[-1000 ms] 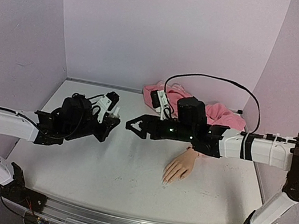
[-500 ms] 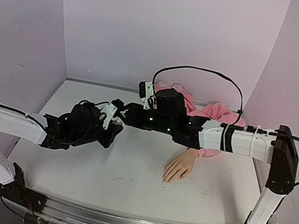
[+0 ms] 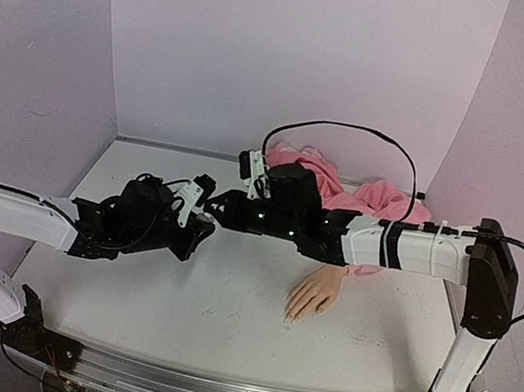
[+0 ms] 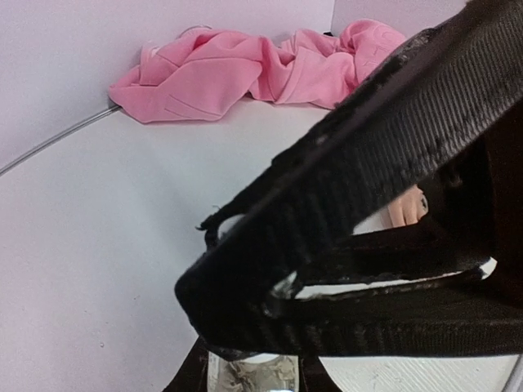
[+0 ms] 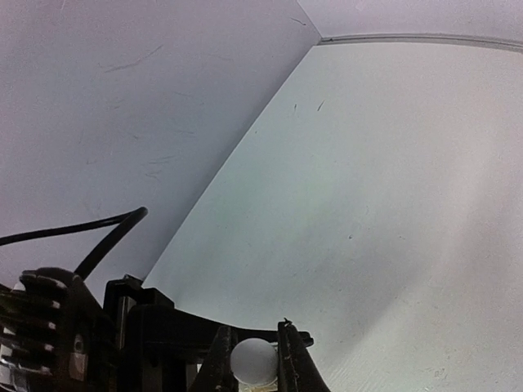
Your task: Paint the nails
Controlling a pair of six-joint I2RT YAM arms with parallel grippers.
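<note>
Two grips share a bottle [image 4: 249, 374] left of the mannequin hand [image 3: 316, 292]: left tool [image 3: 198, 211] on glass, right tool [image 5: 254, 363] on cap [image 5: 253, 359]; nails [image 3: 290, 315] look hard, slick.

Small pale nails [image 3: 291, 314] tip the beige mannequin hand [image 3: 320, 290], which lies palm-down, right of centre.

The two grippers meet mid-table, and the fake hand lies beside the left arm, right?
Not quite. The mannequin hand lies beside the right arm, not the left, as the top external view shows. The left gripper and right gripper do meet mid-table.
</note>
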